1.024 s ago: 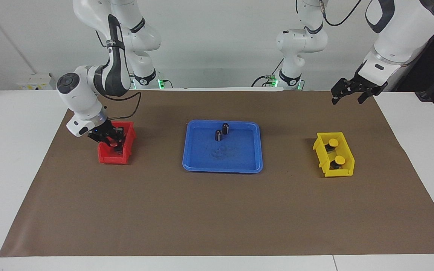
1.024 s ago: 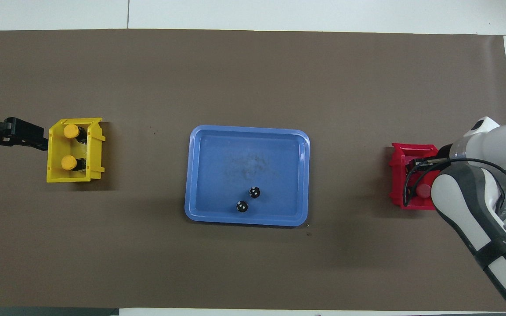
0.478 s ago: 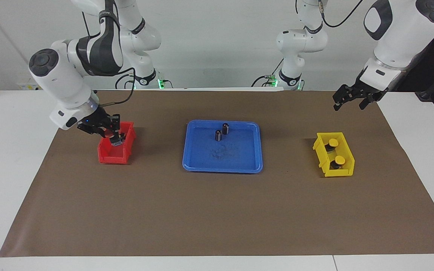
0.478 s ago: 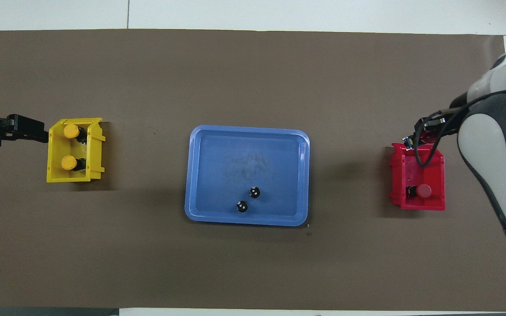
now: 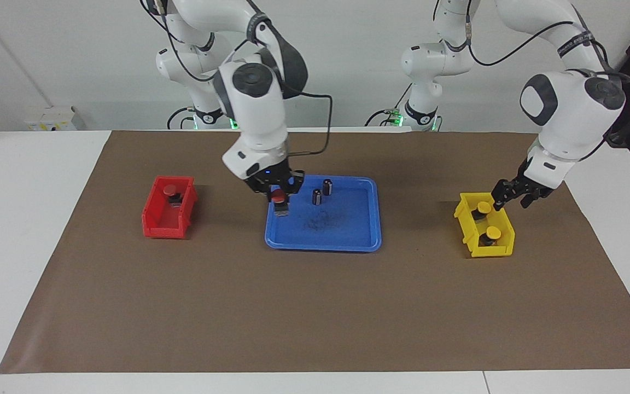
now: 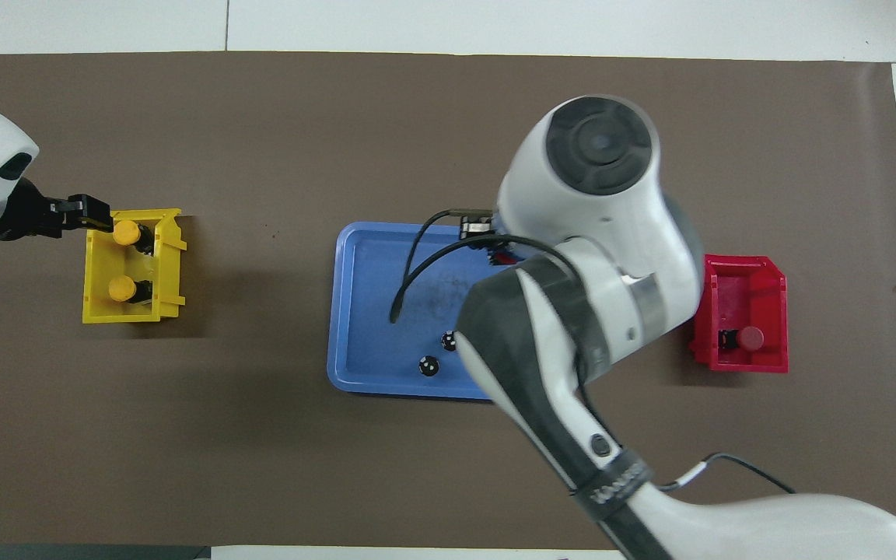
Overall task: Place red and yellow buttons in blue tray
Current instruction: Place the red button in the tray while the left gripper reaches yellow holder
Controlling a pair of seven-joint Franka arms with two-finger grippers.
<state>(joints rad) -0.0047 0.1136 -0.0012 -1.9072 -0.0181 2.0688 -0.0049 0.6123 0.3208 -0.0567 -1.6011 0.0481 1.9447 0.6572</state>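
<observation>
My right gripper [image 5: 279, 201] is shut on a red button [image 5: 277, 195] and holds it high above the blue tray [image 5: 348, 230], over its end toward the right arm. In the overhead view the right arm hides that gripper above the tray [image 6: 370, 311]. A second red button [image 5: 170, 190] [image 6: 751, 337] sits in the red bin [image 5: 164, 219]. Two yellow buttons [image 5: 483, 207] [image 5: 493, 232] sit in the yellow bin [image 5: 484, 249]. My left gripper [image 5: 510, 195] [image 6: 90, 214] is open, high above the yellow bin's outer wall.
Two dark capless cylinders [image 5: 318, 196] [image 5: 327, 186] stand in the tray, in the part nearer to the robots. Brown paper [image 5: 315, 306] covers the table. The red bin [image 6: 740, 311] and yellow bin [image 6: 133, 264] stand at the two ends.
My right gripper lifted a red button out of the red bin and carried it over the blue tray. My left gripper came down toward the yellow bin.
</observation>
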